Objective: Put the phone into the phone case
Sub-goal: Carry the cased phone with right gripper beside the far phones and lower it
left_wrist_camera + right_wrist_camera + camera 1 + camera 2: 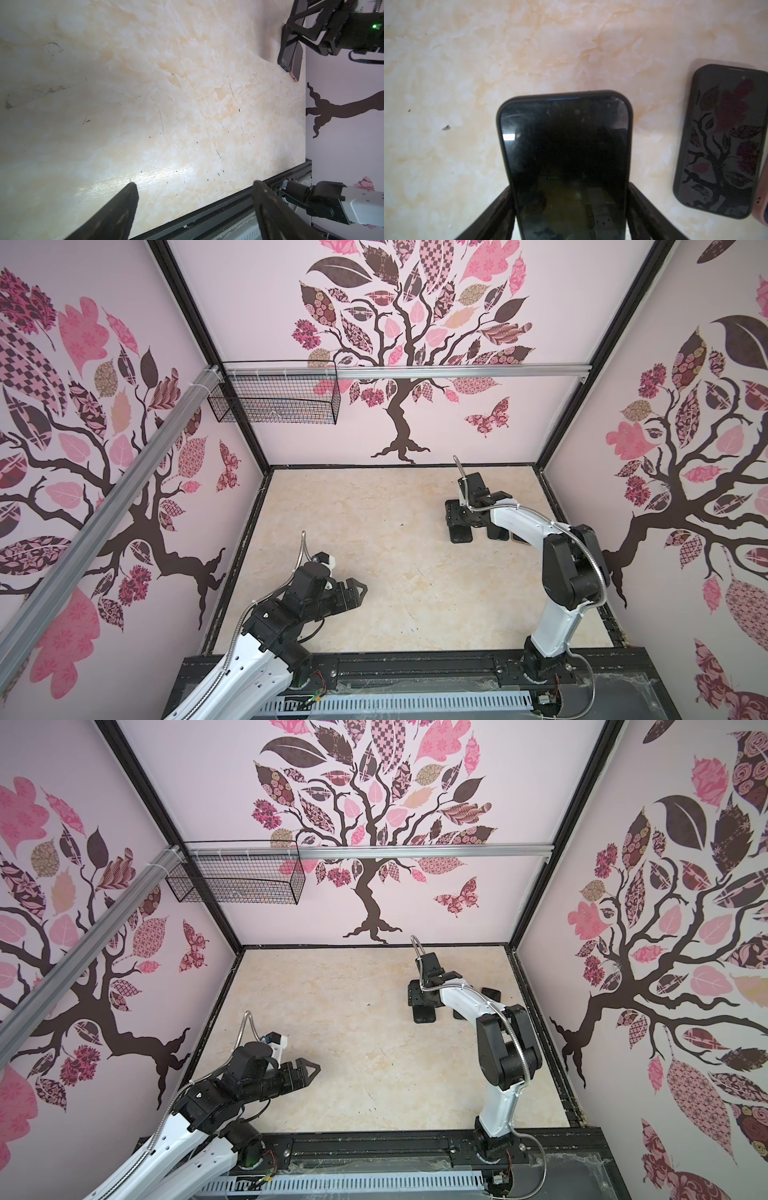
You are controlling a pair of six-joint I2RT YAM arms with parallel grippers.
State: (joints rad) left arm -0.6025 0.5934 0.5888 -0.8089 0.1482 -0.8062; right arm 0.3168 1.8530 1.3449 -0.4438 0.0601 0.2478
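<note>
**Right pincer clamped on the phone, left pincer wide and empty**

The phone point(564, 145) sits screen-up between the two fingers of the right gripper point(571, 199), which press its long edges about as wide apart as the phone is broad; its far end sticks out past the fingertips; whether its underside touches the marbled table point(353, 531) I cannot tell.

Just beside the phone lies a dark glossy slab point(720, 143), flat, apart from it, its face mirroring the tree pattern of the walls; beyond that slab, farther from the phone, lies a pink-edged piece point(763, 207), mostly cut off; which of them is the case I cannot tell.

In both top views the white right arm point(515, 518) crosses over these items and hides most of them.

The left gripper point(195, 186) hangs well apart from the phone, jaws spread, holding nothing; only bare table lies between it and the phone.

A wire basket point(274, 398) hangs on the back wall, far from the phone.
</note>
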